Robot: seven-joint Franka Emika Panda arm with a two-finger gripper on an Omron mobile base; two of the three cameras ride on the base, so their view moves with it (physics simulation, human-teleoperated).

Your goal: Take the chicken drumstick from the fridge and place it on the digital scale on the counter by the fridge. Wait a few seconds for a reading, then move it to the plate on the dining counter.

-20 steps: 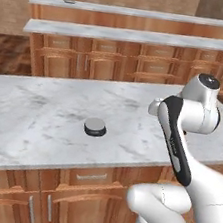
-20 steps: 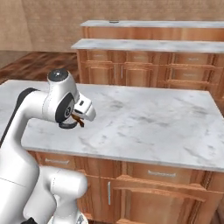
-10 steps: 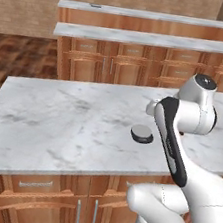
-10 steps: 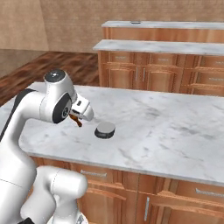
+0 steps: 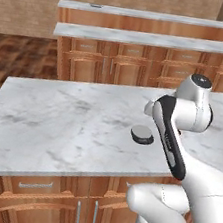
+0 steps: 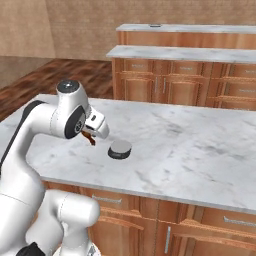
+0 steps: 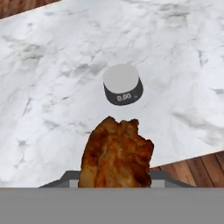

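Observation:
My gripper (image 6: 91,138) is shut on the chicken drumstick (image 7: 116,153), a glossy reddish-brown piece that covers the fingertips in the hand view and shows as a dark sliver (image 6: 90,139) under the hand in the right base view. The digital scale (image 7: 123,84), a small round disc with a dark base and grey top, sits on the white marble counter (image 5: 56,125) ahead of the drumstick. In the right base view the scale (image 6: 120,149) lies just right of the gripper and lower; in the left base view the scale (image 5: 142,134) is beside my forearm. The fridge and plate are out of view.
Beyond the marble counter run two long rows of wooden cabinets (image 5: 120,64) with marble tops, one behind the other. A wooden floor (image 5: 15,56) lies at the far left. The counter's near edge (image 6: 150,187) is right in front of my base.
The whole scene has slid sideways as the base drove along the counter. The scale has come close beside the gripper. The drumstick stays held.

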